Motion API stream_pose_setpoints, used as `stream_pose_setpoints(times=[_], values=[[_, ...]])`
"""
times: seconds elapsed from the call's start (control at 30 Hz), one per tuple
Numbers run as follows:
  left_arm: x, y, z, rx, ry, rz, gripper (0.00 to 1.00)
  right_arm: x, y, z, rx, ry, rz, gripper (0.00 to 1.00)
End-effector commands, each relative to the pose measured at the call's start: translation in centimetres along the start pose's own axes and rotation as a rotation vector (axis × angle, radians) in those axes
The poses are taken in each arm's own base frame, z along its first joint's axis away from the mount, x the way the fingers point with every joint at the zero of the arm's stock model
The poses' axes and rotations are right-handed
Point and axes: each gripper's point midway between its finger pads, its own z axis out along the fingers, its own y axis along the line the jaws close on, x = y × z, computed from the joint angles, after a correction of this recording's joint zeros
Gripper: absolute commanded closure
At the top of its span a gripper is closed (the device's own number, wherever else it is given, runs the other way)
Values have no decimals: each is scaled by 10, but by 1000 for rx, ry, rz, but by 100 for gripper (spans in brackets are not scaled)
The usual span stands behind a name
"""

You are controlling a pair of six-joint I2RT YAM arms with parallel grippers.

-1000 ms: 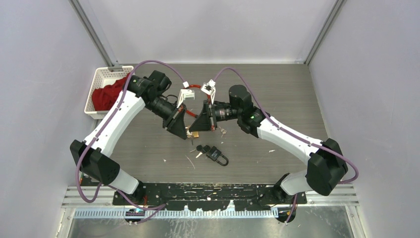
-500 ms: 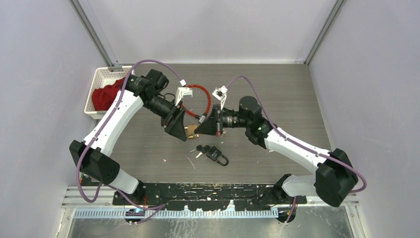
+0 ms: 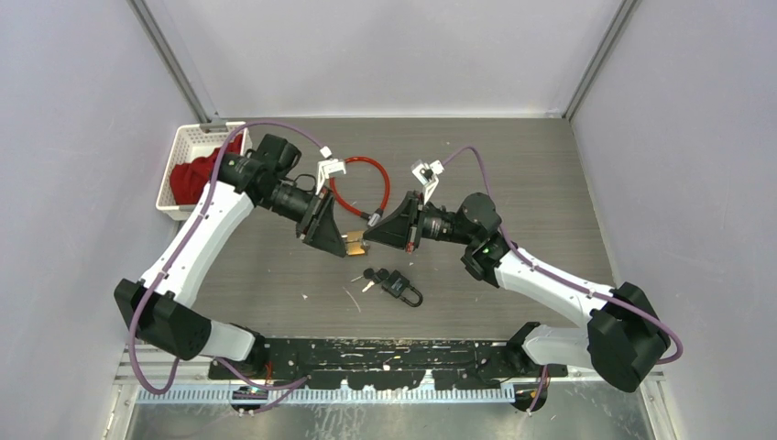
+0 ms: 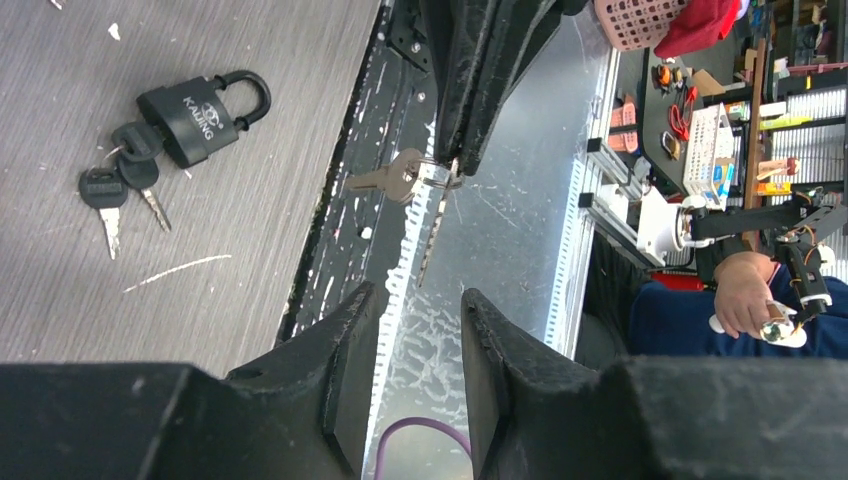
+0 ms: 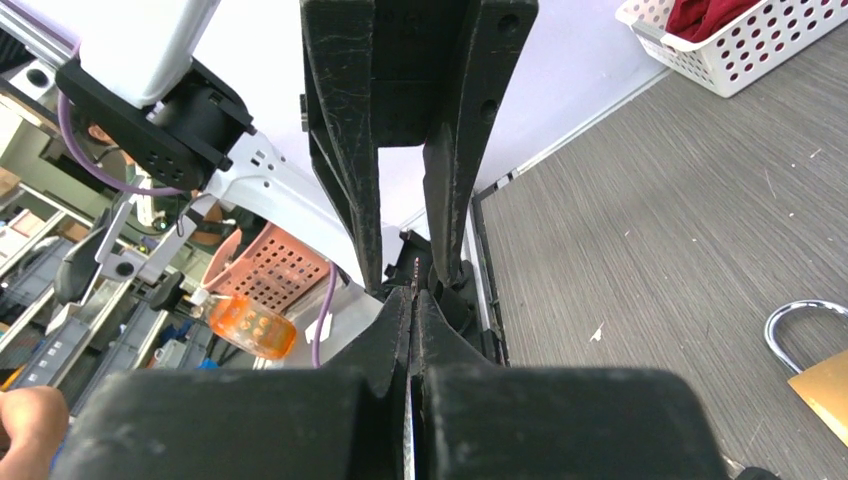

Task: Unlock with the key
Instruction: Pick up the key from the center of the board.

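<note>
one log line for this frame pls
left gripper open, empty | right gripper shut on keys | brass padlock on table, not held | black padlock on table, untouched

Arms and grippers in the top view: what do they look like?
Both the left arm and right arm have white links with black joints and bases. A purple cable loops along each to a white bracket at the wrist. The left gripper and right gripper are black, scuffed wedges. A green light glows on the right arm.
</note>
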Motion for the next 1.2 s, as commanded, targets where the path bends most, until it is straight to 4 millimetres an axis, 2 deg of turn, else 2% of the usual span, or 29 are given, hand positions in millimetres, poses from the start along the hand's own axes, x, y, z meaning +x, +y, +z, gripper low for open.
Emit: stream_pose_setpoints(times=[0.0, 0.27, 0.77, 0.83, 1.0, 1.13, 1.17], values=[[-15, -20, -3, 61, -88, 43, 64, -27, 23, 0, -69, -101, -61, 99], [-17, -12, 0, 44, -89, 24, 65, -27, 24, 4, -76, -94, -53, 99], [-23, -19, 0, 78, -105, 32, 70, -20, 17, 12, -55, -54, -37, 99], [-23, -19, 0, 74, -105, 39, 75, -20, 17, 12, -52, -54, -35, 99], [-19, -14, 0, 42, -99, 62, 99, -20, 16, 11, -42, -58, -36, 99], [-14, -8, 0, -7, -81, 94, 100, -21, 14, 12, -32, -59, -29, 98], [-13, -6, 0, -25, -76, 111, 100, -20, 14, 12, -30, -57, -24, 92]])
